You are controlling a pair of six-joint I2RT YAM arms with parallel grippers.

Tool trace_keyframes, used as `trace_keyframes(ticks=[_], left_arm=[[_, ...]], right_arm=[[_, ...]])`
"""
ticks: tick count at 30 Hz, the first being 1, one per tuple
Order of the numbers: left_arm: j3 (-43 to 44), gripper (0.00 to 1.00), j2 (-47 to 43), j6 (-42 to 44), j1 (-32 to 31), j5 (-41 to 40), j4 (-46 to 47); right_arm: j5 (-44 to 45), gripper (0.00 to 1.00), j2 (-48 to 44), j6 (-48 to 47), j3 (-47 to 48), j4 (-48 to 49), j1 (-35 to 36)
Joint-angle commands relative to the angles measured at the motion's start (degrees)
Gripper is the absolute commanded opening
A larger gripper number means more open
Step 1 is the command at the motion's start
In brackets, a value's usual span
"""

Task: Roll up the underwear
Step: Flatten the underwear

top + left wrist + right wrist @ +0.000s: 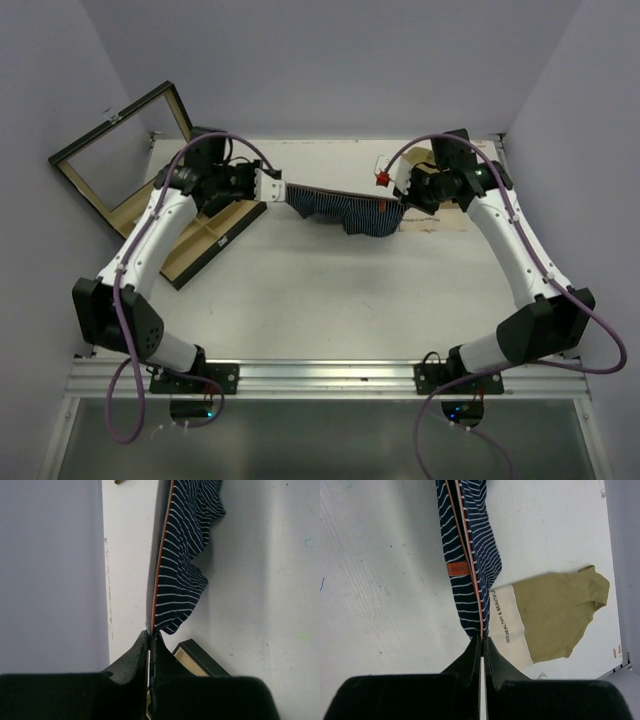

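Underwear (pixel 345 212) hangs stretched over table (pixel 320 300) between 2 arms; left gripper (pixel 275 188) and right gripper (pixel 395 207) each clamped on 1 end.

1. Walls (pixel 330 60): pale lavender, closing in three sides.
2. Table (pixel 320 300): white top, lightly scuffed, evenly lit with soft shadows.
3. Dark wooden frame (pixel 140 101): tilted against the left wall, at the far-left corner.
4. Aluminium rail (pixel 320 378): along the near edge.
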Motion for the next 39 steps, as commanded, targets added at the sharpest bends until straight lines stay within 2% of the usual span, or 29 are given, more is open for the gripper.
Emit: trace_keyframes(ticks=[1, 6, 10, 13, 15, 18, 19, 22, 27, 28, 29, 30, 31, 32, 33, 34, 37, 39], left_arm=[[-3.9, 0.00, -6.2, -2.7, 0.9, -1.9, 1.0], [-8.2, 0.00, -16.8, -2.8, 0.9, 2.0, -4.7], [-12.0, 0.00, -24.3, -7.0, 0.8, 6.6, -9.3], [-13.5, 0.00, -29.5, -12.1, 0.8, 8.9, -10.5], [-14.8, 0.00, -32.6, -12.2, 0.8, 9.8, -12.1], [-17.2, 0.00, -33.7, -17.8, 0.8, 9.6, -7.5], [-17.8, 0.00, -32.7, -22.4, 0.8, 7.9, -3.1], [-14.4, 0.00, -23.7, -30.4, 0.8, 3.4, 2.3], [-3.4, 0.00, 1.4, -39.8, 0.8, -3.3, 5.0], [-0.9, 0.00, 4.9, -42.3, 0.9, -4.3, 4.8], [4.3, 0.02, 11.5, -43.2, 0.9, -5.1, 4.7], [6.7, 0.07, 14.3, -44.3, 0.9, -5.5, 4.7], [9.1, 0.21, 16.7, -47.5, 0.9, -6.8, 5.9], [10.8, 0.28, 20.2, -48.4, 0.9, -7.5, 6.3], [14.1, 0.42, 21.3, -49.3, 0.9, -8.1, 6.5], [15.0, 0.45, 21.8, -51.3, 0.9, -10.3, 7.5], [12.4, 0.49, 19.4, -51.7, 0.9, -15.6, 10.8], [4.4, 0.50, 14.2, -49.9, 0.9, -16.1, 13.9]], right_arm=[[-2.1, 0.00, -2.6, 0.6, 1.8, -4.8, -0.7], [-3.1, 0.00, -8.8, -0.9, -0.9, -9.4, 1.4], [-4.1, 0.00, -15.2, 0.8, -4.4, -12.1, 5.5], [-6.7, 0.00, -17.7, 3.5, -2.9, -15.1, 6.2], [-7.0, 0.00, -18.2, 4.6, -1.8, -15.9, 6.2], [-5.3, 0.00, -16.3, 4.8, -2.4, -14.3, 6.2], [-4.8, 0.00, -13.4, 4.7, -2.9, -12.9, 6.2], [-3.4, 0.00, -5.8, 4.7, -3.2, -9.7, 6.2], [-1.8, 0.00, 9.9, 7.3, 2.4, -4.2, 4.8], [-1.2, 0.04, 12.7, 8.4, 4.3, -2.0, 4.1], [0.0, 0.18, 19.4, 10.9, 6.6, -1.5, 3.0], [0.6, 0.22, 22.4, 12.6, 12.7, -1.3, 2.2], [1.4, 0.24, 26.2, 14.0, 16.6, -2.3, 1.3], [1.8, 0.33, 31.3, 18.0, 20.3, -3.0, -0.4], [1.8, 0.36, 33.8, 19.7, 27.4, -3.9, -1.3], [2.3, 0.42, 35.2, 21.2, 30.3, -5.8, -2.2], [4.5, 0.47, 34.7, 25.8, 31.3, -5.1, -2.4], [0.1, 0.44, 31.2, 29.4, 26.5, -4.0, -2.2]])
